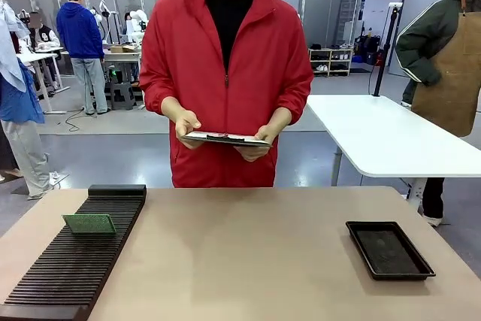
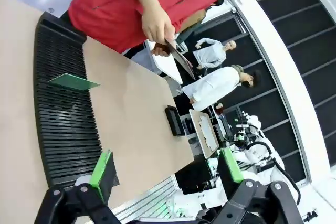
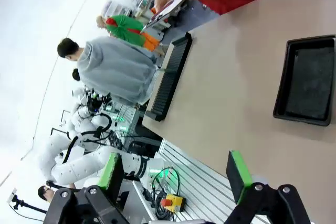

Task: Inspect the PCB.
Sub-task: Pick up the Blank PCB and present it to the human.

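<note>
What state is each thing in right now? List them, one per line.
PCB: standing on edge in the slotted rack, untouched.
Clipboard: held level in the person's two hands.
Black tray: lying flat on the table.
Left gripper: fingers open, holding nothing.
Right gripper: fingers open, holding nothing.

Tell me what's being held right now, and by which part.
The clipboard, gripped by the person's hands at its two side edges. The left gripper and right gripper are open and empty; the PCB stands unheld in the slotted rack.
</note>
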